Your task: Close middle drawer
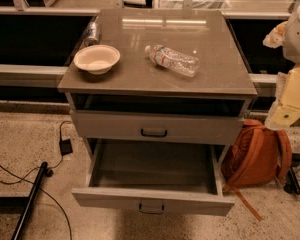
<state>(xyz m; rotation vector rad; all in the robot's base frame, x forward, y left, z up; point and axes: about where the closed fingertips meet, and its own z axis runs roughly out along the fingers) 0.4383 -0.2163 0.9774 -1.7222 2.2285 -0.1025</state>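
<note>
The middle drawer [152, 201] is pulled far out at the bottom of the grey cabinet. Its flat grey front has a small dark bar handle [151, 208] at centre, and its grey tray [152, 164] shows nothing inside. Above it the uppermost drawer [155, 126] stands a little way out, with a dark gap under the countertop. The lowest drawer is hidden beneath the open one. My gripper [286, 115] hangs at the right edge of the view on a cream and white arm. It is higher than the countertop, off to the right of the cabinet and touching nothing.
On the countertop [210, 79] stand a white bowl [96, 59], a lying plastic water bottle [172, 60] and a can [92, 32]. An orange backpack [257, 154] leans by the cabinet's right side. Black cables and a dark pole [32, 194] lie on the floor at left.
</note>
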